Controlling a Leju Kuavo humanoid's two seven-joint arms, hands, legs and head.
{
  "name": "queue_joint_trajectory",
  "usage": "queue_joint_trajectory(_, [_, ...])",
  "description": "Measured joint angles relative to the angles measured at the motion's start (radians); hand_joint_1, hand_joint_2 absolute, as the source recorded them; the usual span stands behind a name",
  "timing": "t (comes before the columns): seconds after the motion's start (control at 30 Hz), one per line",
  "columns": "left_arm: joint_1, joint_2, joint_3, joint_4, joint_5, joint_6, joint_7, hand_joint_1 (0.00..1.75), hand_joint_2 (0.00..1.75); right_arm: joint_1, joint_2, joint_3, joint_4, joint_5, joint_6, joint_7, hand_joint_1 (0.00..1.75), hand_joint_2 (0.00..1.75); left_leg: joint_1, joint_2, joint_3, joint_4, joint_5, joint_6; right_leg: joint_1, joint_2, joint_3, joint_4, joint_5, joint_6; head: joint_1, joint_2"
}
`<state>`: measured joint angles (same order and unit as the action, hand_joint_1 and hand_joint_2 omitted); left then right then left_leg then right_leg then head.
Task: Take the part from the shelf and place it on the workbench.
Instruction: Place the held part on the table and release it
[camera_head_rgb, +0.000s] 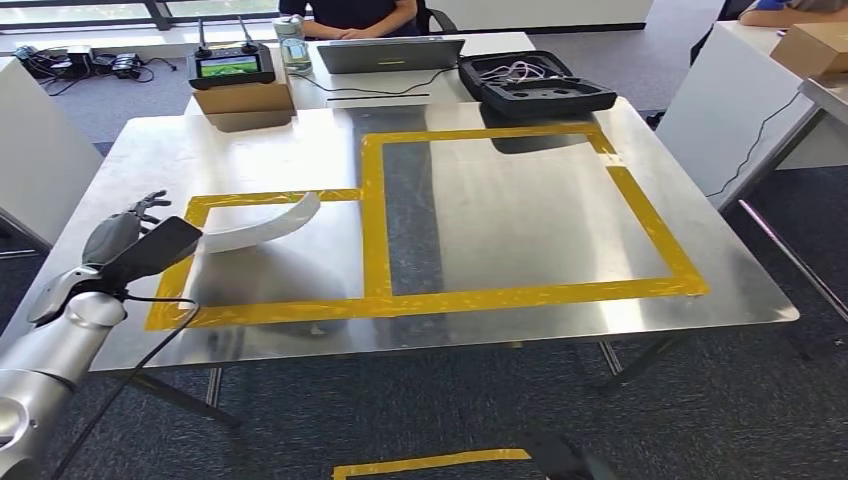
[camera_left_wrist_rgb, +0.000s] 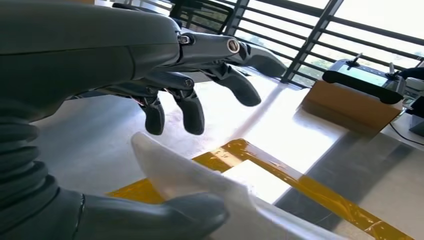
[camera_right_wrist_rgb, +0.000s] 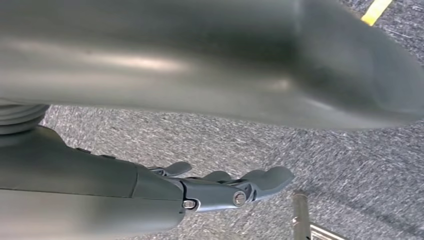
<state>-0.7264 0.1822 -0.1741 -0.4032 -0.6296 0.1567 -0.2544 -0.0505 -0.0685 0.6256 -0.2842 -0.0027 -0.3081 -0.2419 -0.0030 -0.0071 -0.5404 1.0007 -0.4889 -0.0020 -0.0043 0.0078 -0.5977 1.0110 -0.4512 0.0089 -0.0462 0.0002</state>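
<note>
Placing step, near done. White curved part (camera_head_rgb: 262, 226) lies on worktop (camera_head_rgb: 520, 215), left of frame, inside yellow tape outline (camera_head_rgb: 372, 232). My left hand (camera_head_rgb: 128, 236) at its end: fingers (camera_left_wrist_rgb: 192, 111) spread, thumb under part, grip unclear. Right hand (camera_right_wrist_rgb: 150, 192) hangs, fingers loose, empty. Next: draw left hand clear without dragging part.

Silver arm (camera_head_rgb: 45, 355), black cable, grey left robot hand (camera_head_rgb: 125, 235), dark fingers (camera_left_wrist_rgb: 192, 112).

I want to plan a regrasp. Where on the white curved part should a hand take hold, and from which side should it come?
Probably the near end of the white curved part, coming from the table's left edge, where the left hand is. The part is a thin curved strip whose end points that way, so thumb and fingers can close across its thickness.
</note>
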Motion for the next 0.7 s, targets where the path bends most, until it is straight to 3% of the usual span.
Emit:
queue_joint_trajectory(0.37, [0.036,-0.003,0.004,0.000,0.034,0.053,-0.009,0.00,0.00,0.013,-0.005,0.006,0.000,-0.006,-0.005,-0.012,0.00,0.00,0.000,0.000,0.000,0.000,0.000,0.000,0.000,0.000,0.000,0.000,0.000,0.000,0.000,0.000])
queue_joint_trajectory(0.7, [0.058,-0.004,0.004,-0.007,0.048,0.043,-0.033,0.00,0.00,0.015,-0.009,0.019,0.000,-0.010,-0.008,-0.013,0.00,0.00,0.000,0.000,0.000,0.000,0.000,0.000,0.000,0.000,0.000,0.000,0.000,0.000,0.000,0.000])
